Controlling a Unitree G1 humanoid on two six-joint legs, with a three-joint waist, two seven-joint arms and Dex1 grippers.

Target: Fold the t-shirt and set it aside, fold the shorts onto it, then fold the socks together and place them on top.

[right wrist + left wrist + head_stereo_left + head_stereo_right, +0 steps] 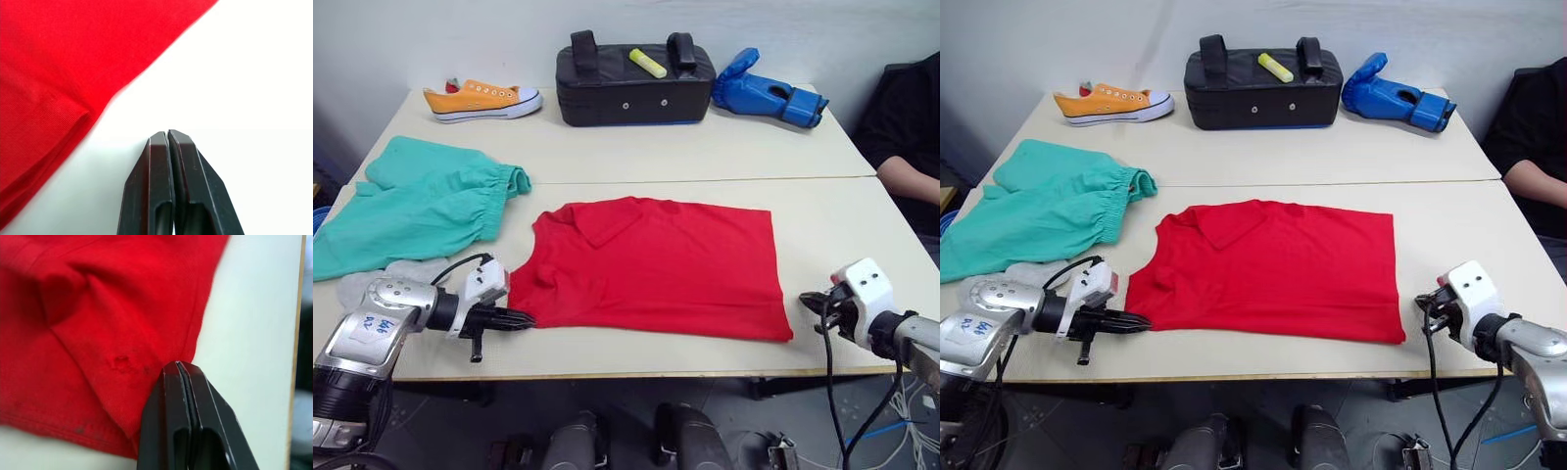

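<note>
The red t-shirt [651,264] lies folded on the desk [822,211], with the teal shorts [416,206] and grey socks [382,279] to its left. The left hand [524,318] is shut at its near-left corner. The right hand [806,301], fingers together, sits just beside its right edge.

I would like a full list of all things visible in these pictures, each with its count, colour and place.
t-shirt: one, red, lying flat at the near middle of the table.
shorts: one, teal, on the table's left side.
socks: light grey, count unclear, near left, partly under the shorts.
sneaker: one, orange with white sole, far left.
pad: one, black with two handles, far middle.
marker: one, yellow, on the pad.
glove: one, blue, far right.
table: cream.
person: one, dark clothing, at the right edge.
left gripper: black, shut at the shirt's near left corner.
right gripper: black, shut, just right of the shirt.
</note>
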